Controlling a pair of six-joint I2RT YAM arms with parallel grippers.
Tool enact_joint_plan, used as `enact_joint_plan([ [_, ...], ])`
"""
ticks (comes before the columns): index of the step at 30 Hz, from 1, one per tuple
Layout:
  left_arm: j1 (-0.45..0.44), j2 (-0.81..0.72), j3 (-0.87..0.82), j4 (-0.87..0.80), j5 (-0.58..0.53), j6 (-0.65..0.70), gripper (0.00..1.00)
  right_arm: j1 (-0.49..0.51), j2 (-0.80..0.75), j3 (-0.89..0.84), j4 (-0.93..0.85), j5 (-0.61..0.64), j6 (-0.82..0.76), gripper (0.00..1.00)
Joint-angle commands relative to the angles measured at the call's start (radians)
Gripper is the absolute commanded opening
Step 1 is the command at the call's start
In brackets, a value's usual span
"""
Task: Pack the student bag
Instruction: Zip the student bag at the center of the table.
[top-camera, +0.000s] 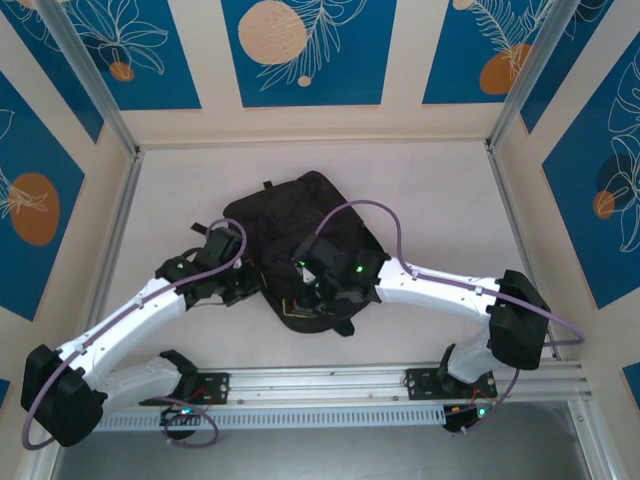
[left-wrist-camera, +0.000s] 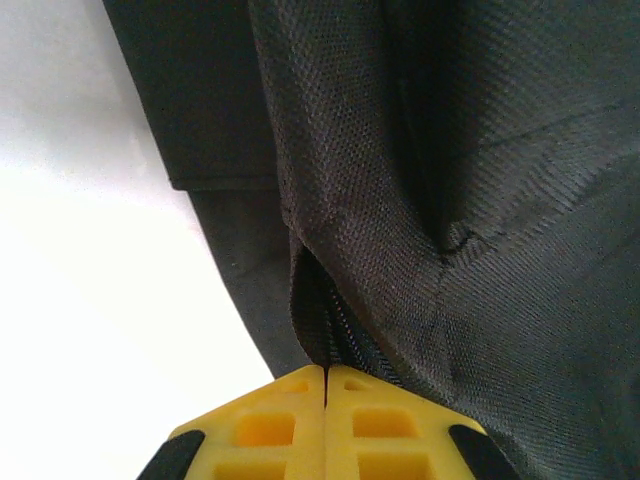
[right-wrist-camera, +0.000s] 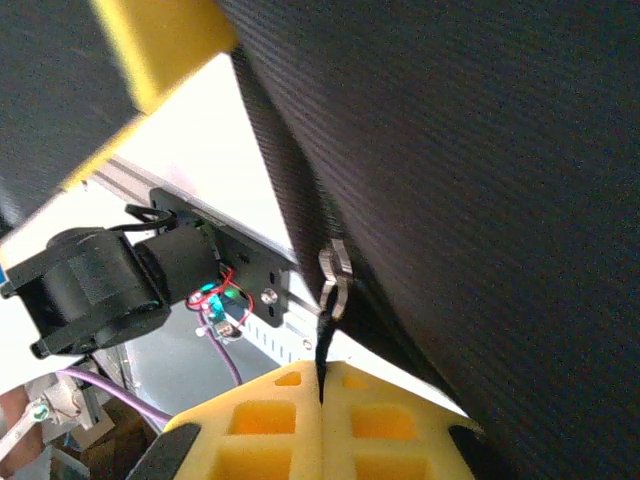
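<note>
The student bag (top-camera: 296, 232), a black fabric backpack, lies on the table in front of both arms. My left gripper (top-camera: 240, 284) is at its left edge. In the left wrist view its yellow fingers (left-wrist-camera: 262, 425) are pressed together, and the gripper (left-wrist-camera: 325, 374) pinches the bag's fabric (left-wrist-camera: 470, 200) where the zipper seam (left-wrist-camera: 335, 330) runs down to the tips. My right gripper (top-camera: 322, 296) is over the bag's near side. In the right wrist view that gripper (right-wrist-camera: 321, 376) is shut on the black zipper pull cord (right-wrist-camera: 324, 340), which hangs from the metal slider (right-wrist-camera: 333, 280).
The aluminium rail (top-camera: 330, 385) with both arm bases runs along the near edge. A black arm motor (right-wrist-camera: 100, 285) with wires and a purple cable sits beyond the bag in the right wrist view, under a blurred yellow shape (right-wrist-camera: 160, 45). Bare white tabletop (left-wrist-camera: 90, 330) lies left of the bag.
</note>
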Motion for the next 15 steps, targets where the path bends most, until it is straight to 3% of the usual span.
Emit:
enact_joint_plan([
  [1, 0.051, -0.014, 0.032, -0.043, -0.048, 0.062, 0.00, -0.006, -0.073, -0.037, -0.103, 0.002, -0.025, 0.00],
  [8, 0.080, 0.010, 0.059, -0.067, -0.030, 0.126, 0.00, -0.042, -0.166, -0.091, -0.172, 0.010, -0.068, 0.00],
  [15, 0.100, 0.071, 0.111, -0.088, -0.013, 0.201, 0.00, -0.109, -0.216, -0.082, -0.214, -0.083, -0.168, 0.00],
])
